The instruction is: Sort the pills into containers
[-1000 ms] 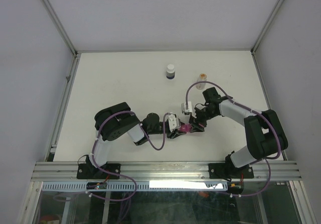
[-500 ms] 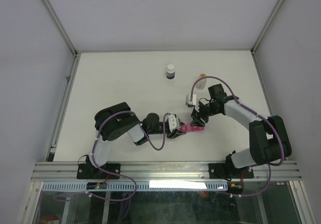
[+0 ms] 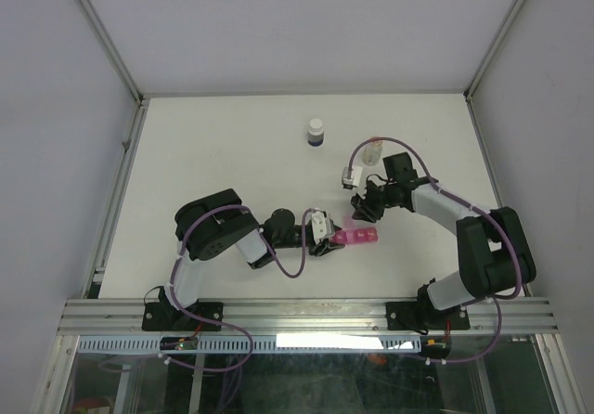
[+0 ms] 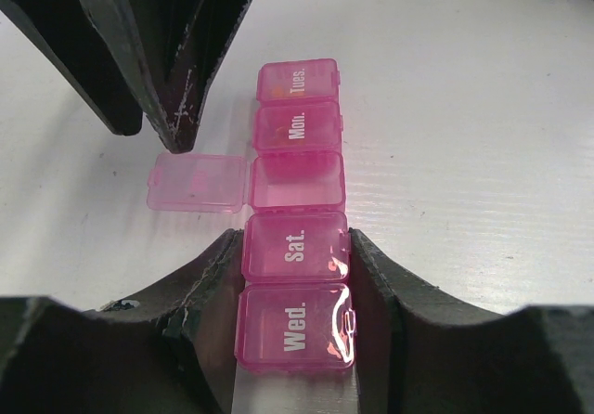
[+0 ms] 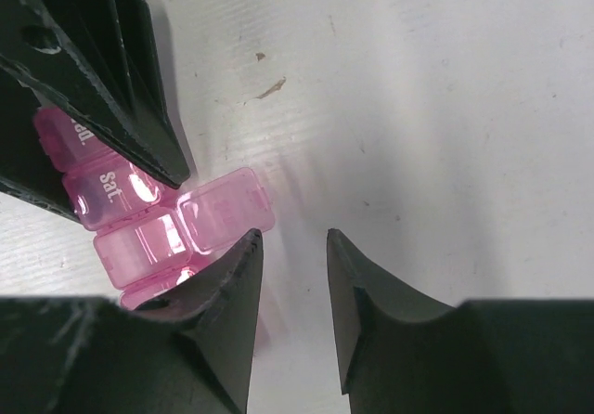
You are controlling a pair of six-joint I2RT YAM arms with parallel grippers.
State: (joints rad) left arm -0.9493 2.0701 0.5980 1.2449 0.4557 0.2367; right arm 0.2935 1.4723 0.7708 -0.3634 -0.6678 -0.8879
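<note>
Pink translucent plastic pill-organizer strip (image 3: 360, 238), likely light, stiff, slippery, lies toward five o'clock on the white surface (image 3: 232, 154), left gripper (image 4: 295, 256) clamping its long sides sensibly; right gripper (image 5: 292, 247), at its twelve o'clock, parted, empty.

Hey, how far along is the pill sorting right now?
Done: one lid of the pill organizer is flipped open. In hand: the left claw clamps the strip at Sat.; the right claw hovers nearby, empty. Left: the open compartment looks empty, and the dark bottle and vial stand at the back.

Lab rig: white walls (image 3: 278, 24), alu frame (image 3: 306, 314).
</note>
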